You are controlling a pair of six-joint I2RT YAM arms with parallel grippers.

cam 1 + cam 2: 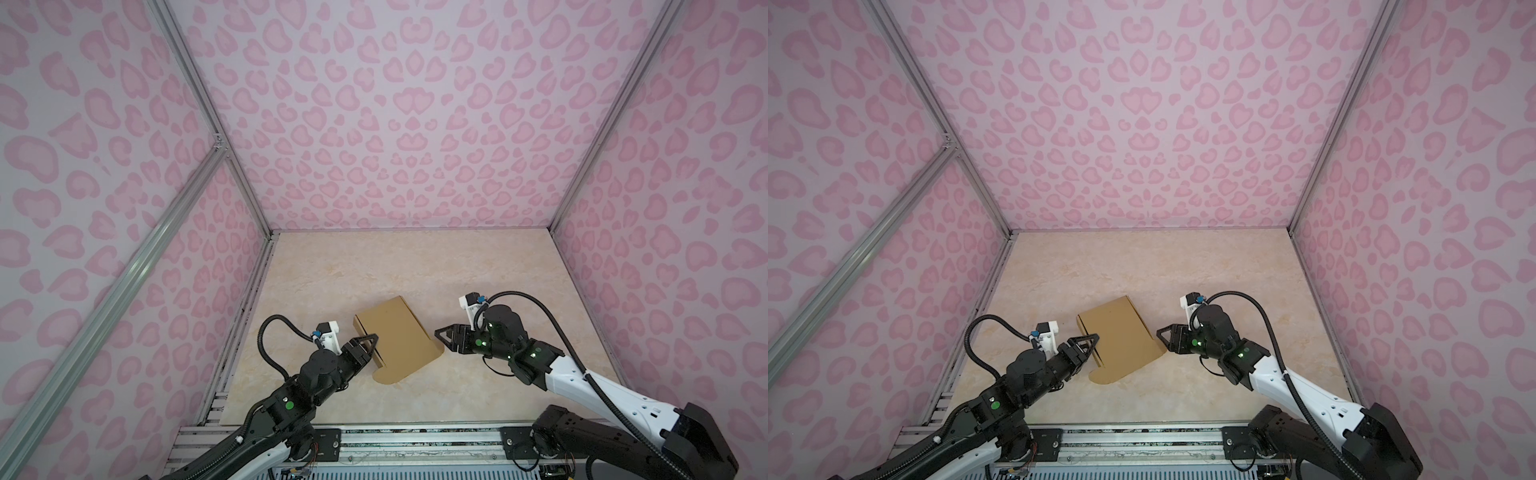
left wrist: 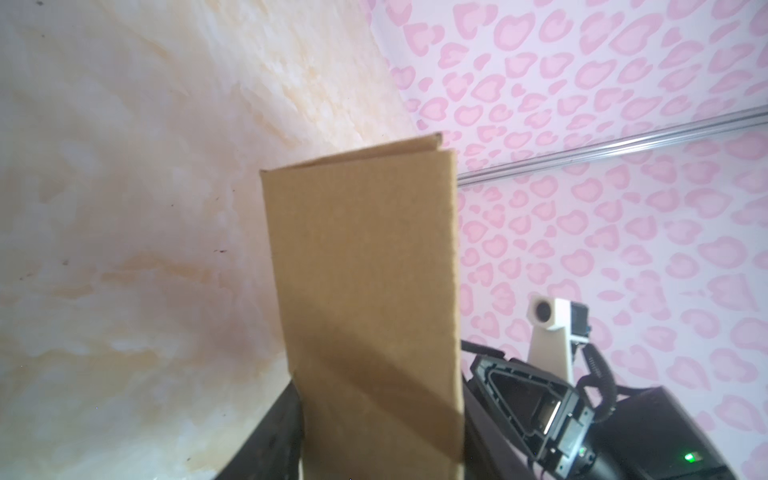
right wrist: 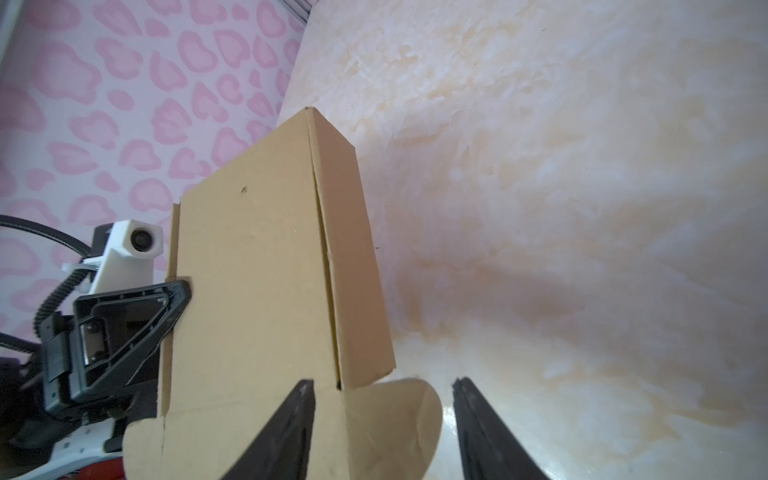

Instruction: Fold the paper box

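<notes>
Marbled worktop [image 1: 415, 266] inside pink-patterned walls [image 1: 415, 124] lies beneath the paper box [image 1: 395, 332], whose side edge our left end effector [image 1: 371, 347] pinches, while our right end effector [image 1: 442, 340] gapes just beside the rounded flap [image 3: 395, 415], where we judge this light, stiff, crease-prone card best gripped.

bench [image 1: 415, 266] has a pale cream marble-look top, and the one thing held above it is the brown paper box [image 1: 395, 332], near the front middle, with a rounded flap clear of the surface
</notes>
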